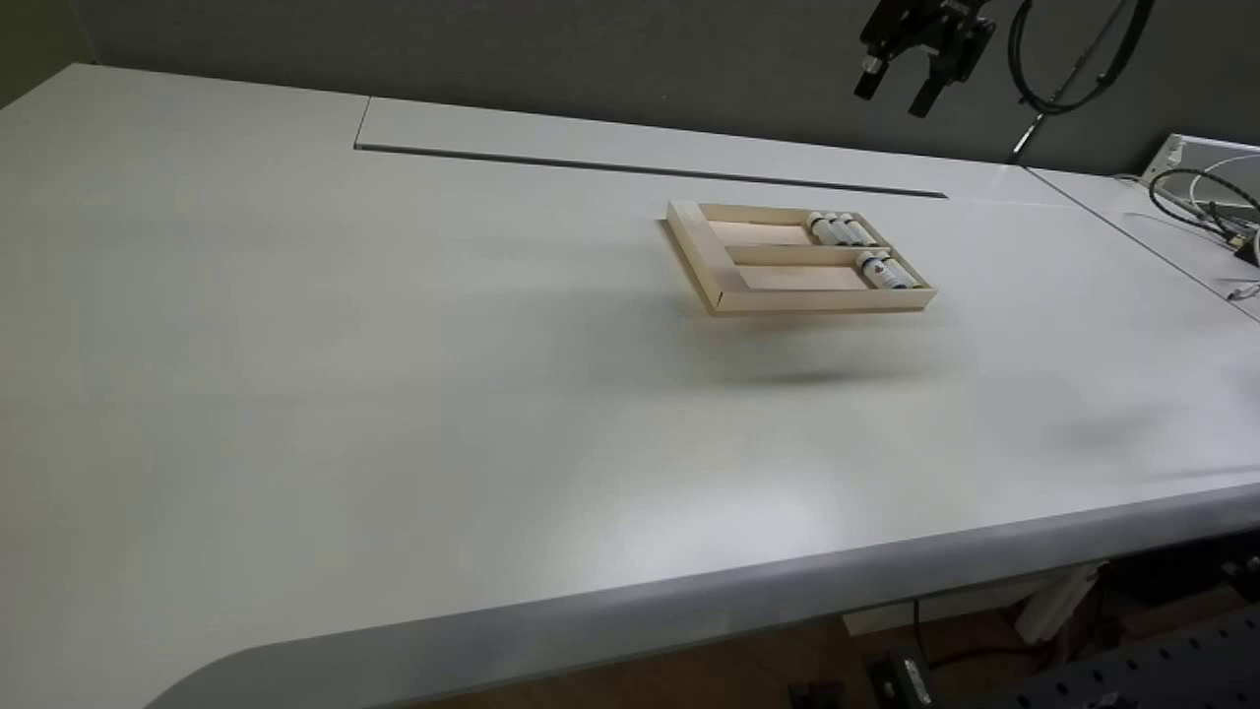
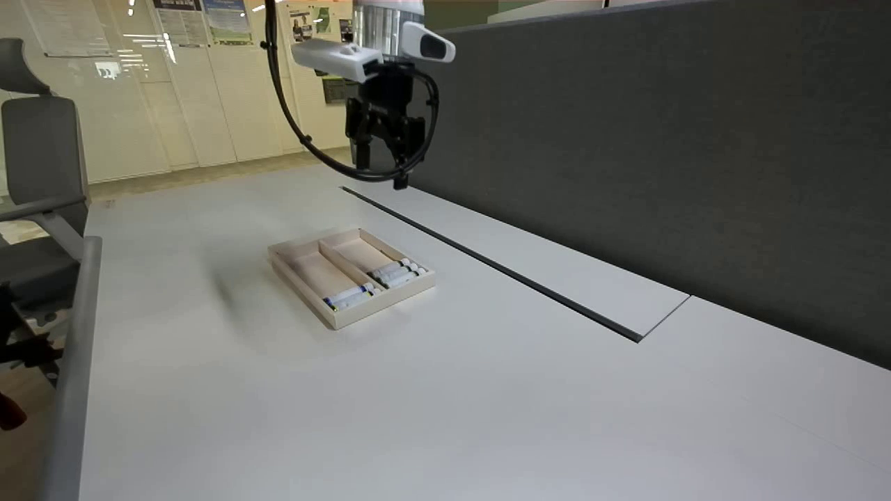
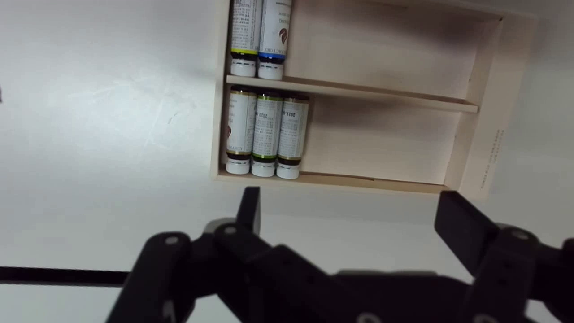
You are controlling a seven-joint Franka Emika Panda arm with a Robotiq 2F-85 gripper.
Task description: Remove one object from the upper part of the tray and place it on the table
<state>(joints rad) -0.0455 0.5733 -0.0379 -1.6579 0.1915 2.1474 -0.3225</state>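
Tray point(image 3: 376, 139) holds five bottles point(image 3: 267, 128), spread pincer point(image 1: 893, 101) seemingly over the table point(image 1: 472, 374).

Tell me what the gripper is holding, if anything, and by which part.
Nothing is held: the gripper is open and empty; the five bottles lie in the tray.

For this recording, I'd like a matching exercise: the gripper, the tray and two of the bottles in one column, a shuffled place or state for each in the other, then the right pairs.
Things
1) gripper
2) tray
3) blue-banded bottle
4) green-banded bottle

Places and states
A) lying in the middle of a row of three
B) open, raised, holding nothing
C) lying in the compartment that holds two bottles
D) pale wood, resting on the white table

Right pairs: 1-B, 2-D, 3-C, 4-A
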